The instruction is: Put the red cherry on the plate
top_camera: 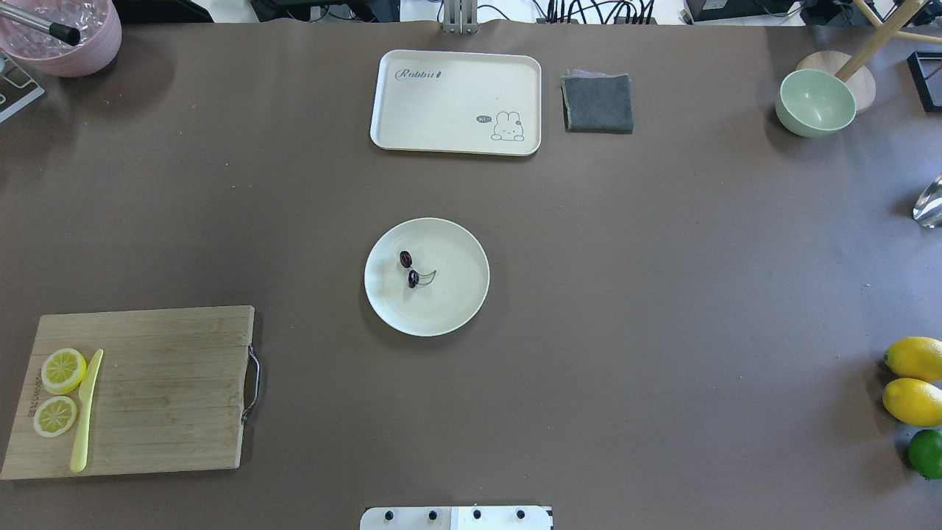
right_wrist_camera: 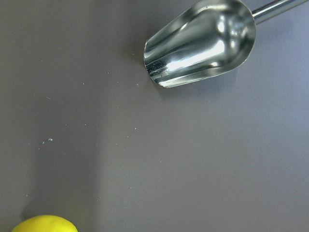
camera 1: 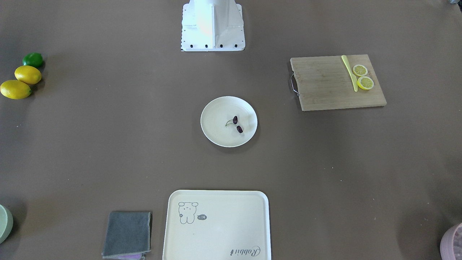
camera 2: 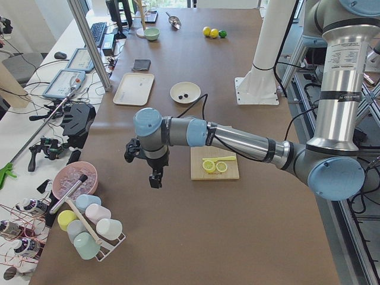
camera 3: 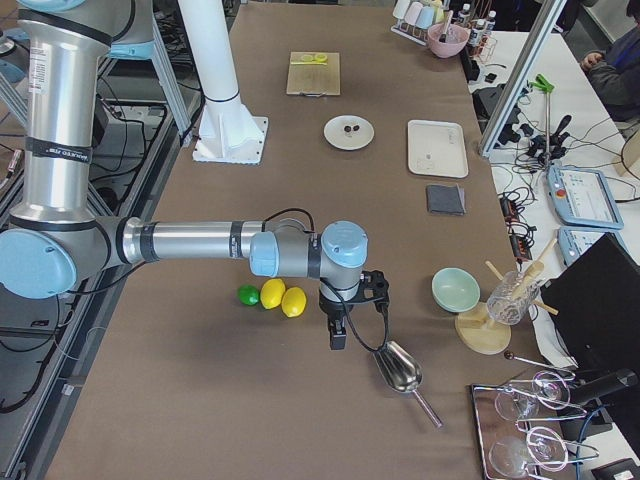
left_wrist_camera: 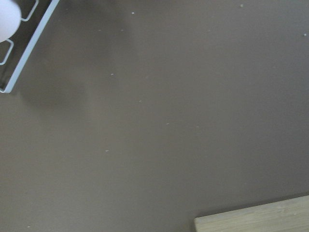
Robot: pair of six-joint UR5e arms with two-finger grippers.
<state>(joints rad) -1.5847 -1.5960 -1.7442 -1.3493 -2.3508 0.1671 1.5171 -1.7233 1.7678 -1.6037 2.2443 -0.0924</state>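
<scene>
Since the red cherry point(camera 1: 237, 124) lies inside the plate point(camera 1: 213, 135), I judge the task as good as done. Both dark fruits and their thin green stem rest on the cream surface. They sit a little off the plate's middle, toward the side of my left arm, and nothing hangs over the rim. The plate stands at the middle of the bench point(top_camera: 662, 294), well apart from both of my arms.

My left hand point(camera 2: 155, 181) hangs above bare bench at one end, near the wooden cutting board point(camera 2: 215, 161). Its wrist camera shows only brown surface, a corner of that board and the edge of a rack with a white cup. My right hand point(camera 3: 337, 341) hangs at the other end. Its wrist camera looks down on a metal scoop point(right_wrist_camera: 203, 41) and the edge of a lemon point(right_wrist_camera: 43, 223).

Both hands show only in the side views. From those I cannot tell whether either is released or clenched, and the wrist cameras show no fingers at all.

As for what is left, I see no placing step outstanding: the fruit is where the task wants it, and neither hand is near it. At most I would check that the pair lies steady and does not roll toward the rim.
</scene>
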